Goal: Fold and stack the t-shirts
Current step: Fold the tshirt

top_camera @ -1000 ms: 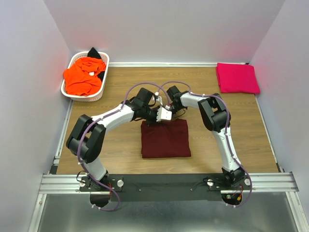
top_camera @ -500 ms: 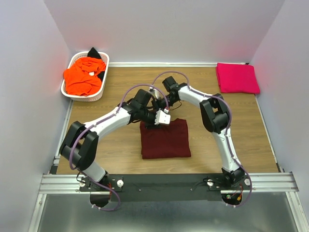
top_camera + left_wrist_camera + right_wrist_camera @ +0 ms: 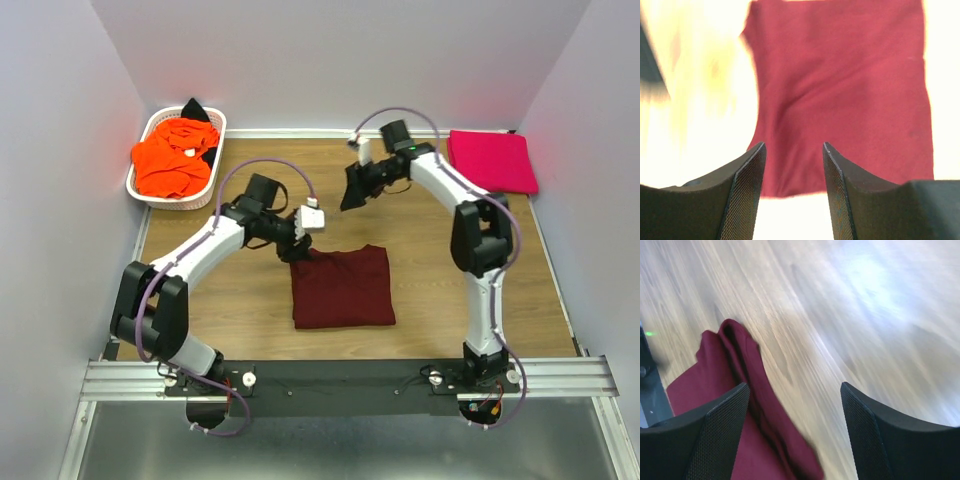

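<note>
Counter [image 3: 250,320] is bearing folded maroon t-shirt [image 3: 342,287]. Left end effector [image 3: 793,146], right end effector [image 3: 794,386] are gaping (both empty). One-edge lifting is probably risking unfolding.

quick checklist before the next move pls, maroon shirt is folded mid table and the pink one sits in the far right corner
1. left gripper open and holding nothing: ok
2. right gripper open and holding nothing: ok
3. Both grippers off the maroon shirt: ok. The left hangs over its far left corner and the right is well away.
4. Maroon shirt folded flat: not ok. One edge looks bunched up in the right wrist view.
5. pink shirt folded, with nothing on top, ready to take a stack: ok
6. All shirts are out of the basket: not ok. The orange shirt and black shirt lie in it unfolded.
</note>
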Robot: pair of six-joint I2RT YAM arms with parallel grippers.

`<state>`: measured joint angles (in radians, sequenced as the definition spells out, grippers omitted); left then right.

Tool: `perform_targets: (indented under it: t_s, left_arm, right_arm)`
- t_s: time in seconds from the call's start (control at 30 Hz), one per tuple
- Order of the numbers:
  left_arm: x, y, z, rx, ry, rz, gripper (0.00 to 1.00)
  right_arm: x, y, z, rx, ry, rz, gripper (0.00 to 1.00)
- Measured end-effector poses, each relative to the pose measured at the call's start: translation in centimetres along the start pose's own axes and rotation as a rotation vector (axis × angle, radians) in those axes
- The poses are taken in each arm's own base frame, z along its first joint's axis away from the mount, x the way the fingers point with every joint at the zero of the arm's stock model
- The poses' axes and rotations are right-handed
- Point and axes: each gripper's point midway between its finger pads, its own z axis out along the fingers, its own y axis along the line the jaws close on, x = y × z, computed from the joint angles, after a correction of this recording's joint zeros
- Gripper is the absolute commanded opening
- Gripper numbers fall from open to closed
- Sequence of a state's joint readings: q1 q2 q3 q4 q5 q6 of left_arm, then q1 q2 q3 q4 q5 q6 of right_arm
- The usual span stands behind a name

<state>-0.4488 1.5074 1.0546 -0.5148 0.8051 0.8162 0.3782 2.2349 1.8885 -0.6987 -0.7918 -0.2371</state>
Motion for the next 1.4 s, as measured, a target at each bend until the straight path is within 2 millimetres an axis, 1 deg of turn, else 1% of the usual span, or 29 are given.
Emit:
perform_targets:
  t_s: [0.03,0.07,0.1,0.13,0.17,0.2,0.27,0.33,0.37,0.43,0.47,0.53,0.7,0.8,0.9,1.0,1.07,1.1,1.17,1.2,1.23,1.27,1.37,1.4]
  left_arm:
    - [0.3,0.4,-0.4,-0.015,-0.002,-0.025,0.62]
    - [0.8,1.1,-1.1,-0.036,-0.005,-0.062,0.62]
    - [1.2,1.7,-1.6,-0.051,-0.012,-0.094,0.62]
    - [1.7,2.6,-2.3,-0.071,-0.015,-0.133,0.62]
    - [2.2,3.3,-2.6,-0.082,-0.019,-0.163,0.65]
    - [2.7,4.0,-2.9,-0.088,-0.021,-0.187,0.66]
    - [3.6,4.7,-2.8,-0.074,-0.019,-0.236,0.66]
    - [4.5,4.8,-2.3,-0.052,-0.009,-0.276,0.66]
    - [4.8,4.7,-2.0,-0.037,-0.006,-0.295,0.66]
    - [5.6,4.3,-1.5,-0.014,0.004,-0.332,0.65]
    - [5.8,4.1,-1.4,-0.007,0.008,-0.347,0.63]
    - [6.1,3.9,-1.2,0.002,0.013,-0.365,0.63]
    - [6.4,3.8,-1.0,0.009,0.019,-0.389,0.62]
    - [7.0,3.7,-0.6,0.019,0.028,-0.413,0.62]
    - [7.9,3.6,-0.1,0.029,0.043,-0.448,0.62]
    - [8.0,3.8,0.0,0.02,0.045,-0.455,0.62]
    - [8.0,4.0,0.1,0.014,0.043,-0.452,0.58]
    - [8.0,4.0,0.1,0.014,0.043,-0.455,0.52]
    - [8.3,4.1,0.4,0.017,0.045,-0.463,0.44]
    - [8.5,4.1,0.5,0.019,0.047,-0.466,0.36]
    - [8.7,4.0,0.7,0.024,0.05,-0.471,0.32]
    - [8.9,3.9,0.9,0.028,0.053,-0.475,0.24]
    - [9.4,3.7,1.3,0.042,0.062,-0.487,0.13]
    - [9.5,3.7,1.4,0.044,0.064,-0.49,0.11]
  right_arm:
    - [-0.4,-0.1,-1.3,0.014,-0.02,0.0,0.78]
    - [-0.8,-0.1,-2.9,0.032,-0.044,-0.004,0.75]
    - [-0.9,-0.2,-3.9,0.043,-0.055,-0.002,0.73]
    - [-0.9,-0.2,-5.5,0.06,-0.07,-0.004,0.72]
    - [-0.7,-0.1,-6.7,0.073,-0.079,-0.012,0.71]
    - [-0.4,0.1,-7.2,0.076,-0.077,-0.016,0.7]
    - [0.8,0.7,-7.3,0.064,-0.051,-0.026,0.68]
    - [2.4,1.0,-6.5,0.047,-0.011,-0.02,0.65]
    - [3.6,1.1,-6.0,0.035,0.017,-0.012,0.64]
    - [5.0,1.3,-5.5,0.02,0.052,0.0,0.62]
    - [6.2,1.5,-5.2,0.007,0.081,0.011,0.6]
    - [7.2,1.6,-4.9,-0.005,0.108,0.014,0.6]
    - [9.2,1.8,-4.9,-0.027,0.156,0.006,0.59]
    - [10.0,2.0,-5.0,-0.034,0.178,0.007,0.6]
    - [10.4,2.1,-5.1,-0.04,0.193,0.001,0.59]
    - [10.6,2.2,-5.2,-0.044,0.202,-0.004,0.59]
    - [10.8,2.3,-5.3,-0.047,0.21,-0.006,0.59]
    - [10.9,2.3,-5.3,-0.048,0.213,-0.007,0.59]
    - [11.1,2.3,-5.3,-0.052,0.219,-0.008,0.59]
    - [11.3,2.3,-5.3,-0.055,0.225,-0.008,0.59]
    - [11.4,2.4,-5.3,-0.058,0.229,-0.005,0.59]
    - [11.6,2.4,-5.3,-0.061,0.235,-0.002,0.59]
    - [12.0,2.4,-5.2,-0.066,0.248,0.001,0.6]
    - [12.1,2.4,-5.2,-0.068,0.251,0.003,0.6]
